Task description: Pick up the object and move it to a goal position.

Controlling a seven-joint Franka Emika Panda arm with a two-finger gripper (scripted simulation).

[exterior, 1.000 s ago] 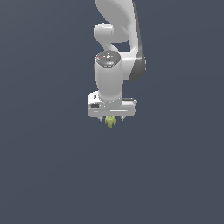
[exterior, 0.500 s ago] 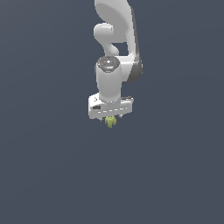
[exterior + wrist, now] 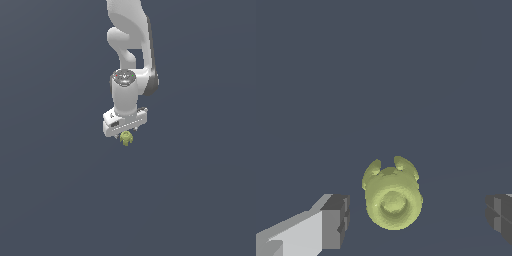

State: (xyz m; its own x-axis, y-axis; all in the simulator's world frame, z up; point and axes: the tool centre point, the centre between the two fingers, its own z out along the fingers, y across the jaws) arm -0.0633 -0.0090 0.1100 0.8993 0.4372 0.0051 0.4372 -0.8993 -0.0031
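Observation:
The object (image 3: 126, 138) is a small olive-green lumpy blob lying on the dark floor, directly under the white hand of the arm. My gripper (image 3: 126, 135) hangs over it, pointing straight down. In the wrist view the object (image 3: 392, 197) shows a round hollow end and two small knobs. It lies between the two grey fingertips (image 3: 336, 220), nearer to that one than to the other. My gripper (image 3: 418, 217) is open, with a gap on each side of the object and neither pad touching it.
A uniform dark grey floor (image 3: 60, 200) fills both views. The white arm (image 3: 131, 45) rises above the hand toward the top of the exterior view.
The hand has twisted a little about its vertical axis and sunk slightly toward the object. The object has stayed in place.

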